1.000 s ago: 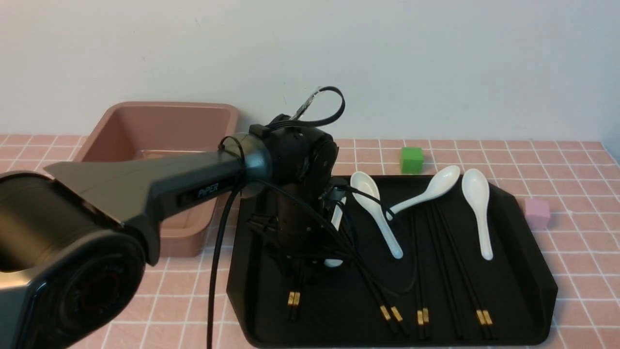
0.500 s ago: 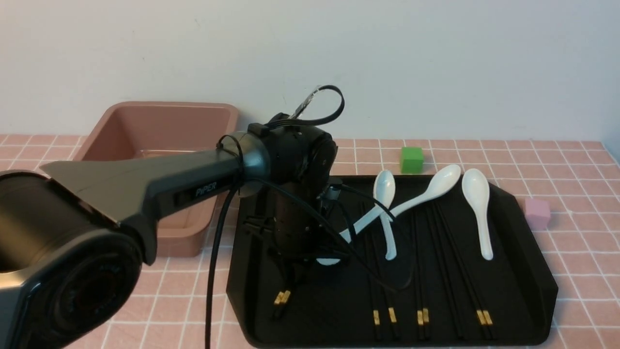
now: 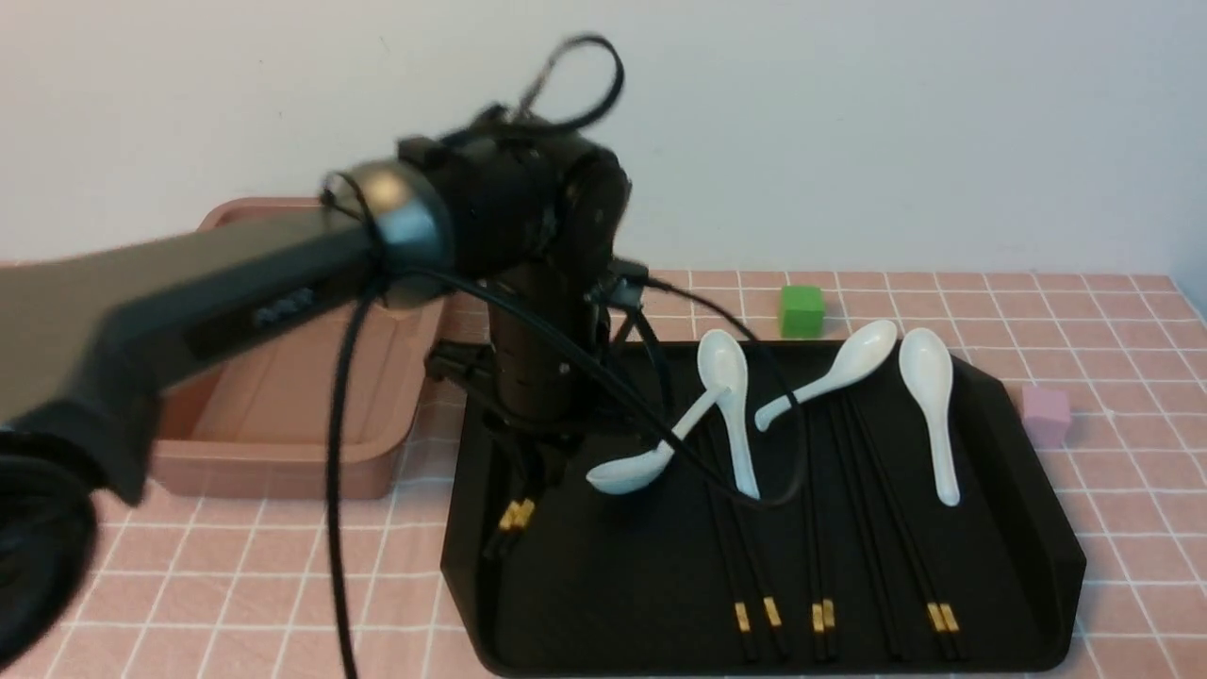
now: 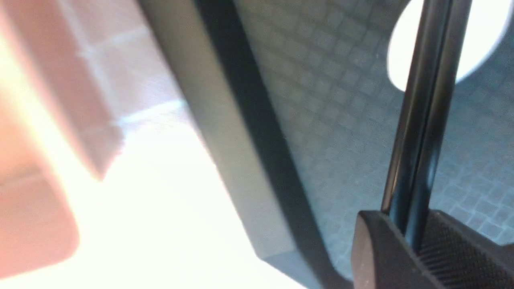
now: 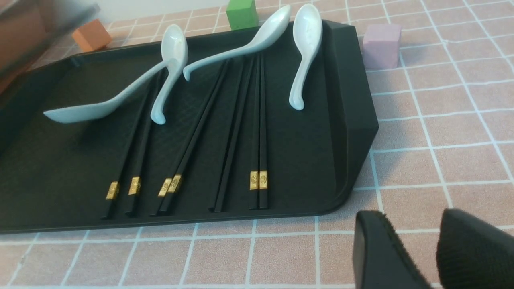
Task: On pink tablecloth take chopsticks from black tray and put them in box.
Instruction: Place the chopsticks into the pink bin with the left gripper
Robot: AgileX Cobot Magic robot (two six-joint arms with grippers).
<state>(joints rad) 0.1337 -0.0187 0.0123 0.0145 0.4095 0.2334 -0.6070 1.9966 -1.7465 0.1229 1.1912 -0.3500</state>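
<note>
My left gripper (image 3: 539,451) hangs over the left end of the black tray (image 3: 1028,471), shut on a pair of black chopsticks (image 3: 512,517). Their gold-banded ends hang down, tilted, just above the tray's left rim. In the left wrist view the chopsticks (image 4: 421,120) run out from between the closed pads (image 4: 453,257). Several more chopsticks (image 5: 259,120) lie in the tray (image 5: 349,100). The box (image 3: 283,396) stands left of the tray on the pink tablecloth (image 3: 1132,321). My right gripper (image 5: 409,233) is open above the cloth by the tray's near right corner.
Several white spoons (image 3: 929,405) lie in the tray, and one (image 3: 622,471) leans across another. A green cube (image 3: 802,311) sits behind the tray, a pale pink cube (image 3: 1045,415) to its right and an orange cube (image 5: 91,35) at its far left corner.
My left gripper closed on the leftmost chopsticks and lifted them up and left towards the box. Two spoons and a pair of chopsticks shifted in the tray.
</note>
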